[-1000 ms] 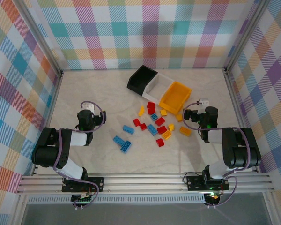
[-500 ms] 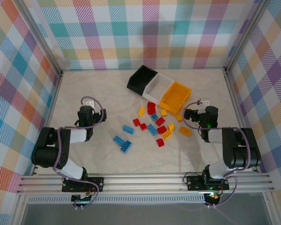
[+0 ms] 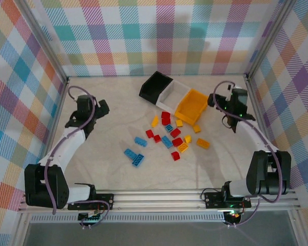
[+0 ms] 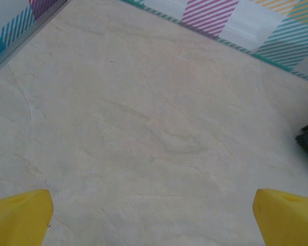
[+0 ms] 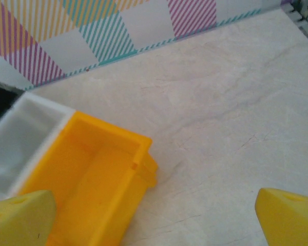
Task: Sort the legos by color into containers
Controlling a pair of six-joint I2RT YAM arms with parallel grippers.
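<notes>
Both arms have stretched out since a second ago. Then they sat folded low near their bases; now the left gripper (image 3: 101, 106) reaches to the far left of the table (image 3: 108, 169). The right gripper (image 3: 214, 99) has swung up beside the far right end of the bins. Both are released, jaws spread wide with nothing between them. In the left wrist view the left gripper (image 4: 154, 220) hangs over bare, pale, marble-veined tabletop, with its blunt yellow fingertips (image 4: 18, 215) at the lower corners.

The legos (image 3: 167, 137) have not moved. They are small glossy studded bricks in red, blue and yellow-orange, lying loose on the table mid-centre. The blue ones trail off to the near left.

Just beyond them, the three bins sit side by side, touching, in a row slanting from far left to near right: black bin (image 3: 148, 92), white bin (image 3: 170, 95), yellow bin (image 3: 201, 96). They are smooth plastic, rectangular and open-topped, each with its long axis across the row, pointing toward the legos. The right wrist view shows the right gripper (image 5: 154, 220) above bare tabletop, just right of the yellow bin (image 5: 138, 169).

Plaid walls (image 3: 159, 36) close the far side.
</notes>
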